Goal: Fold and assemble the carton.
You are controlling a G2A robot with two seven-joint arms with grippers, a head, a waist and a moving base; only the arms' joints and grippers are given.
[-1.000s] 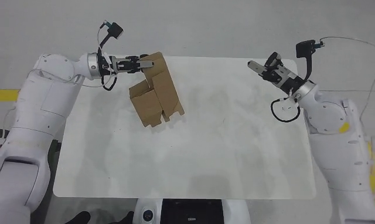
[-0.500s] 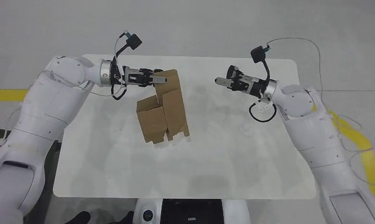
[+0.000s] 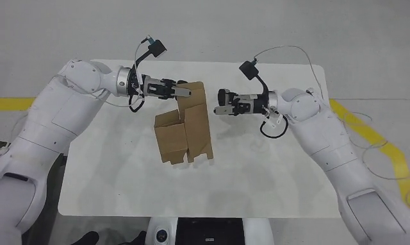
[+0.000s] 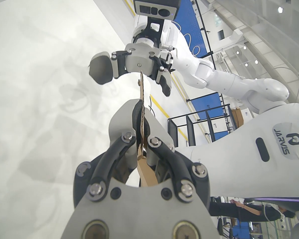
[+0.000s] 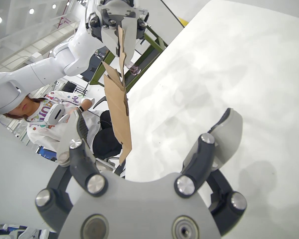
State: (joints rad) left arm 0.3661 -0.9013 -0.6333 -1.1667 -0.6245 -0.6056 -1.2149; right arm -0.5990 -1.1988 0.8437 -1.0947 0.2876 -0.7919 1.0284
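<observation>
**Left arm holds partly folded carton as right gripper moves in open**

Fingers of the left gripper (image 3: 185,91) are pinched on the top edge of the brown carton (image 3: 191,126), upper centre of the top view. The carton hangs partly folded, its flaps pointing toward the lower frame. The right gripper (image 3: 221,109) has its fingers spread wide just beside the carton's right edge, apart from it. Bare white table (image 3: 275,181) stretches below and to the right of the carton, whose panels lie well inside the table's edges.

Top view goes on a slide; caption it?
Left jaws pinch the carton's edge; open right jaws face it across the white table.
</observation>
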